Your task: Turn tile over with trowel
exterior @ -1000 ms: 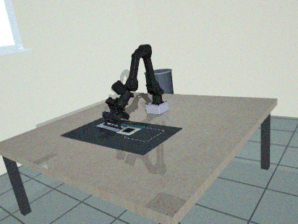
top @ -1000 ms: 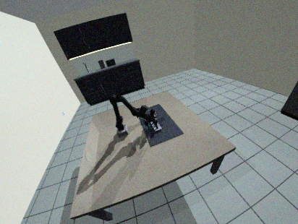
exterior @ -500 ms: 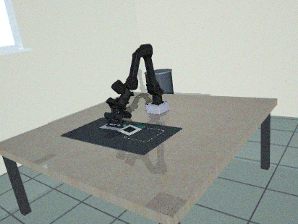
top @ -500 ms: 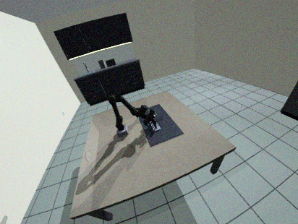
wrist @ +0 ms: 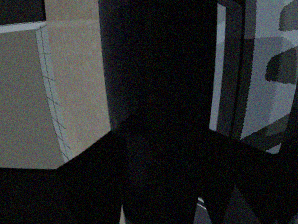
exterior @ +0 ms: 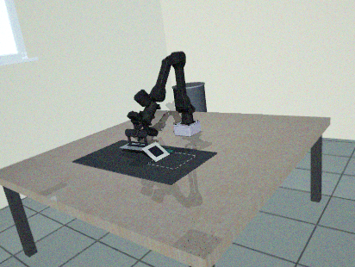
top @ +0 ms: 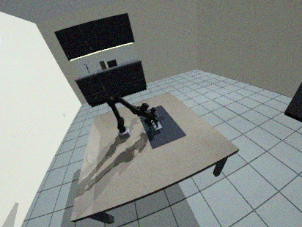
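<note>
A dark mat [exterior: 103, 161] [top: 172, 129] lies on the wooden table [exterior: 258, 146] [top: 190, 146]. A white tile [exterior: 155, 151] with a dark square mark facing up sits on the mat, at the left end of the dashed outline [exterior: 165, 165], and looks tipped up a little on its left side. My gripper [exterior: 137, 137] [top: 154, 122] is low over the mat just left of the tile and is shut on the small trowel [exterior: 131, 147], whose flat blade reaches toward the tile's edge. The wrist view is mostly filled by a dark shape, and the tile is hidden there.
The arm's white base block [exterior: 186, 128] [top: 124, 132] stands on the table behind the mat. A grey bin [exterior: 191, 96] stands behind the table. A dark cabinet [top: 110, 82] stands by the far wall.
</note>
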